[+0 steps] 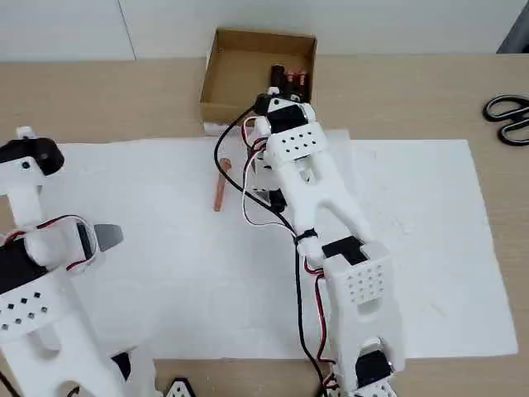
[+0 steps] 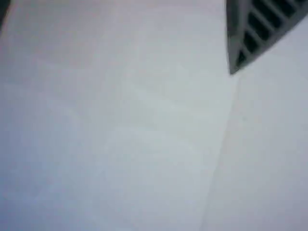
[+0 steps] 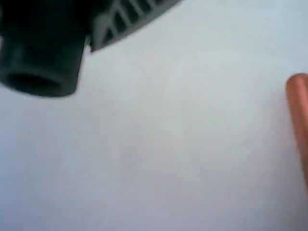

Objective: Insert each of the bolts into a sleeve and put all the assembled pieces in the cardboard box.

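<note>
A copper-coloured bolt (image 1: 221, 184) lies on the white paper sheet (image 1: 413, 215), just in front of the cardboard box (image 1: 221, 74). Inside the box, near its right wall, sit assembled pieces (image 1: 288, 78). My right gripper (image 1: 266, 184) hangs low over the paper beside the bolt, shut on a black sleeve (image 3: 41, 53). The sleeve's open end faces the wrist camera, and the bolt (image 3: 299, 120) lies off to one side of it. My left gripper (image 1: 106, 238) hovers over bare paper at the left of the table, far from the bolt, with nothing near it (image 2: 240, 57).
Black scissors (image 1: 508, 118) lie on the wooden table at the far right edge. The paper sheet covers most of the table between the two arms. The right arm's cables (image 1: 248, 207) hang over the paper near the bolt.
</note>
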Robot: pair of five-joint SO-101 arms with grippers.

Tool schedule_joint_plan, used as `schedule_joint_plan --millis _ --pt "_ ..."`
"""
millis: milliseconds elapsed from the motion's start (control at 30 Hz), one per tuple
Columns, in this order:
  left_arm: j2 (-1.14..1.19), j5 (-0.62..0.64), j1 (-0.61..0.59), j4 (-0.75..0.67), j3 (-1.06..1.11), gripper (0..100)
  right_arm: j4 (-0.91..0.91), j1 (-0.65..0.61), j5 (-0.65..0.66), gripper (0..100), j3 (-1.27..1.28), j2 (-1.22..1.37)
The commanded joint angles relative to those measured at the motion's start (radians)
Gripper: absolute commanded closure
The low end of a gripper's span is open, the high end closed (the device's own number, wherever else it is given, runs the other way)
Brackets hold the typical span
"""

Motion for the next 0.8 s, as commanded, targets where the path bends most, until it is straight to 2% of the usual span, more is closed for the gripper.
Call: schedule_joint_plan --millis 0,200,767 --pt "-0.017 0.003 0.000 0.011 0.001 70 -0.028 0.008 0.002 87.0 -0.003 -0.012" --pt "-0.017 0.003 0.000 0.011 0.001 70 -0.036 0.005 0.002 83.4 -0.003 0.033" --pt "-0.017 0.003 0.000 0.011 0.001 70 -0.022 0.001 0.003 83.7 -0.006 0.065"
